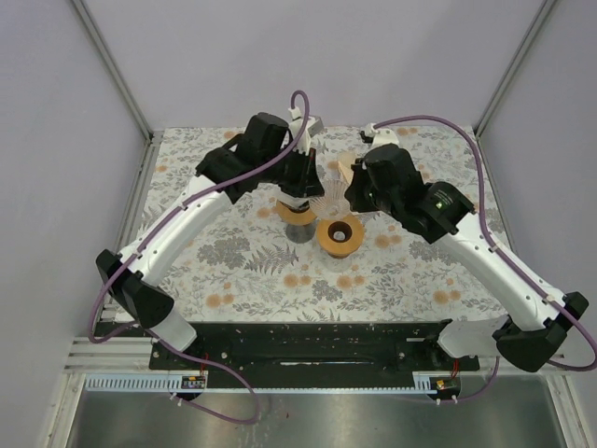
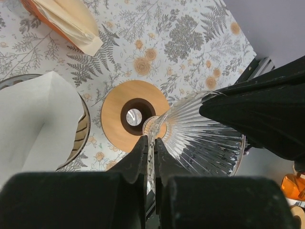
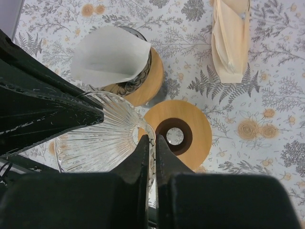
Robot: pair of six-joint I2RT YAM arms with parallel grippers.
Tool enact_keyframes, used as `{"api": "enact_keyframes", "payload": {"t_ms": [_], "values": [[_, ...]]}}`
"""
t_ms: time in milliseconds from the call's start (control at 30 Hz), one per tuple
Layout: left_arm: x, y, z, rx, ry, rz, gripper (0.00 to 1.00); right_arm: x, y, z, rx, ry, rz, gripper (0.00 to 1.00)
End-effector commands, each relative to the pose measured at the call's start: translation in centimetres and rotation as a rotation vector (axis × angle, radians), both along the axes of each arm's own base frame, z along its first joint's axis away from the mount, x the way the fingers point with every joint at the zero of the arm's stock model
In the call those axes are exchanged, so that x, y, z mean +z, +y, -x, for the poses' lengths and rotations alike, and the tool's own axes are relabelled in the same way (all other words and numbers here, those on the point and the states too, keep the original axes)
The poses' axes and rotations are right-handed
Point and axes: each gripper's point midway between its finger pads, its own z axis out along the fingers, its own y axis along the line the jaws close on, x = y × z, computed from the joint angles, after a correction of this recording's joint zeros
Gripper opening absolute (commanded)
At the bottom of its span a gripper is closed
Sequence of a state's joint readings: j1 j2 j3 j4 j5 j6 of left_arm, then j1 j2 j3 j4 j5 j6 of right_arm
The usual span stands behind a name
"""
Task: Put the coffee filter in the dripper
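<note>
A clear ribbed glass dripper cone (image 2: 200,138) hangs tilted above a wooden ring base (image 2: 116,119). It also shows in the right wrist view (image 3: 100,138) and the top view (image 1: 331,189). My left gripper (image 2: 149,139) is shut on the cone's wall at its wide rim. My right gripper (image 3: 152,138) is shut on the cone from the other side. A white paper coffee filter (image 3: 112,57) stands open in a round vessel with a wooden collar (image 3: 145,86), left of the ring (image 3: 195,129). The filter also shows in the left wrist view (image 2: 38,119).
A stack of beige filters (image 3: 231,43) lies in an orange holder behind the ring; it also shows in the left wrist view (image 2: 71,21). The floral table cloth (image 1: 252,271) covers the table. Grey walls stand on three sides.
</note>
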State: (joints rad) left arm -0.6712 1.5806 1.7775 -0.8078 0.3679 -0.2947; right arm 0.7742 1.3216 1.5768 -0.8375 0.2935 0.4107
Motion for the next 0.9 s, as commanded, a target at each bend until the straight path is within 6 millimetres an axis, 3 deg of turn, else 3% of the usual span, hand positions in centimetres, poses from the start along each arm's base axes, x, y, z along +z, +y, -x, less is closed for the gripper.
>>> {"api": "enact_keyframes", "payload": {"t_ms": [0, 100, 233, 400, 533, 867], "values": [[0.6, -1.5, -0.4, -0.042, -0.057, 0.026, 0.05, -3.7, -2.9, 0.1, -0.041, 0.079, 0.055, 0.0], [0.0, -1.5, -0.9, -0.039, -0.066, 0.005, 0.41, -5.2, -3.1, 0.3, -0.038, 0.103, 0.041, 0.0], [1.1, -1.2, -1.9, -0.017, -0.14, -0.002, 0.61, -6.4, -2.8, 0.1, -0.025, 0.118, 0.014, 0.0], [1.7, -0.6, -2.3, 0.001, -0.191, -0.009, 0.65, -6.4, -2.2, -0.2, -0.005, 0.108, -0.05, 0.0], [0.6, -0.5, -1.9, -0.001, -0.166, -0.019, 0.64, -5.9, -2.1, -0.6, -0.005, 0.08, -0.1, 0.0], [-2.5, -1.0, -1.4, -0.015, -0.086, -0.035, 0.63, -7.6, -2.1, -1.9, -0.014, 0.076, -0.169, 0.0]]}}
